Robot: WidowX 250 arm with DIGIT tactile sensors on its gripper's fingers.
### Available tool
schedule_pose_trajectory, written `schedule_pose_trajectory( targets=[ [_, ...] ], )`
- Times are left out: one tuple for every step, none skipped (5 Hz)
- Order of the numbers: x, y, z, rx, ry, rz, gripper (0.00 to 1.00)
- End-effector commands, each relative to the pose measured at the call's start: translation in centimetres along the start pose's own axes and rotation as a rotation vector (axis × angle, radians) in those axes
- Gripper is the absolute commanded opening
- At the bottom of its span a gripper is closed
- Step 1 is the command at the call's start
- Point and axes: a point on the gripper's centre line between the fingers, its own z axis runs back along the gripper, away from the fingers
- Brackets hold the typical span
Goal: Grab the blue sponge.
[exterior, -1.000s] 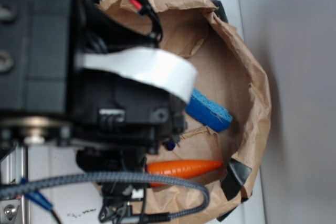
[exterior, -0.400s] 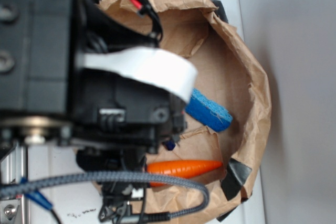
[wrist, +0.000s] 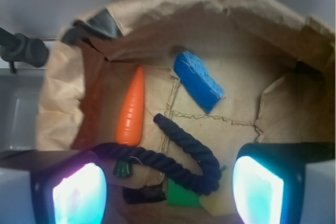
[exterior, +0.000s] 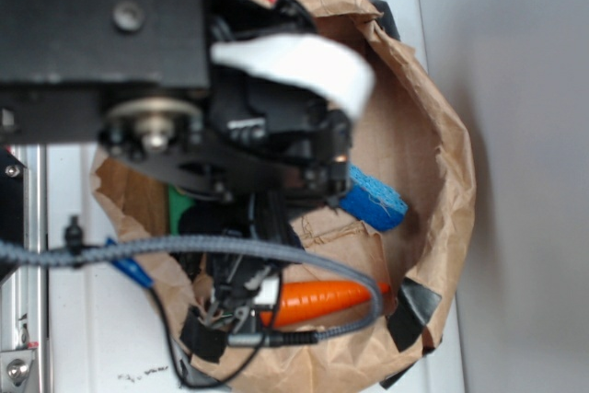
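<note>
Right now I have the end effector (wrist: 168,187) hanging above the brown paper bag (wrist: 247,9), its two fingers (wrist: 79,192) spread wide at the lower corners of the wrist frame with nothing between them. I read that as open and empty, held high so I can look down into the bag before committing.

In the wrist frame the blue sponge (wrist: 198,81) lies on the bag floor a little above centre, set on a diagonal with its lighter textured face up and the darker layer showing along its lower edge. Nothing touches it. To its left sits the orange carrot (wrist: 131,107), pointing toward the top of the frame, near but apart from the sponge. Below the sponge the dark navy rope (wrist: 184,153) curls across the lower middle, and a green-and-yellow piece (wrist: 184,195) peeks out beneath it; I take that for the other sponge, though most of it is hidden.

From the exterior frame the arm covers most of the bag, and only the sponge's left end is hidden, the rest showing at centre right.

My judgement: the sponge lies ahead of the open fingers, so I should advance toward the top of the wrist frame, turn to meet the diagonal, then descend, clearing the rope.
</note>
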Motion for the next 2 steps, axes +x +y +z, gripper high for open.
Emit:
schedule_pose_trajectory(
  targets=[
    [3.0, 0.6, -6.4, 0.134, -0.027, 0.061, 1.0],
    [3.8, 0.6, -8.5, 0.155, -0.02, 0.045, 1.0]
  ],
)
